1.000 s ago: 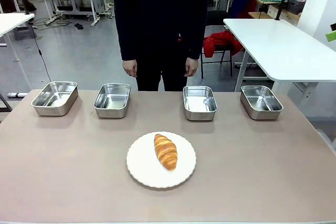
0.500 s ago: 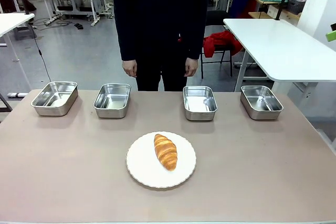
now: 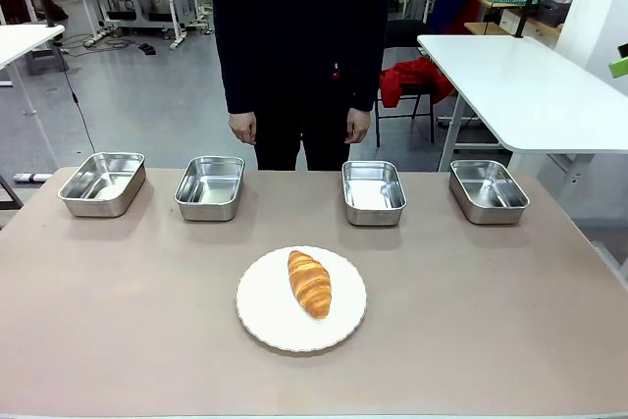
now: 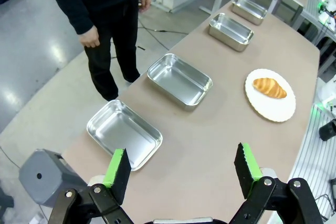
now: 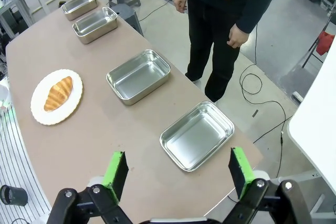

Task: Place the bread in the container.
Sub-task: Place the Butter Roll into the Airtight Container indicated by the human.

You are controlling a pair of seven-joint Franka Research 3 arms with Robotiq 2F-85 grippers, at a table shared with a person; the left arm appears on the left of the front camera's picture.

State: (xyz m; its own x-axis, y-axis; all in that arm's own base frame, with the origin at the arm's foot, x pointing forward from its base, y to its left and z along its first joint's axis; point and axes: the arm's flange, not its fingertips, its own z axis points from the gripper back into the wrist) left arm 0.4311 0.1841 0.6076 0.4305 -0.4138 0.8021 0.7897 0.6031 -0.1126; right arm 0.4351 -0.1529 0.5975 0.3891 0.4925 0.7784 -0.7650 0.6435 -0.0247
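We see four steel containers in a row along the far side of the surface (image 3: 118, 331). Taken from the white plate (image 3: 263, 319), the far-left container (image 3: 102, 183) sits at about 10 o'clock and the second container (image 3: 210, 187) at about 11 o'clock. The third container (image 3: 373, 191) is at about 1 o'clock and the far-right container (image 3: 488, 190) at about 2 o'clock. All four look empty and stand apart from one another.

The bread (image 3: 309, 284) lies on the plate, in none of the containers, near the middle of the surface and on our side of the row. Its length runs roughly from 12 to 6 o'clock, a little tilted.

At 12 o'clock, beyond the row, a person in dark clothes stands with one hand (image 3: 242, 128) and the other hand (image 3: 358, 126) hanging down, touching nothing.

In the left wrist view the left jaws stand wide open above the surface. The left pads (image 4: 116, 167) are well apart with nothing between them, and the far-left container is the nearest thing beyond them.

In the right wrist view the right jaws are also spread wide and hold nothing. The right pads (image 5: 115, 174) frame the far-right container, with the bread well away on its plate.
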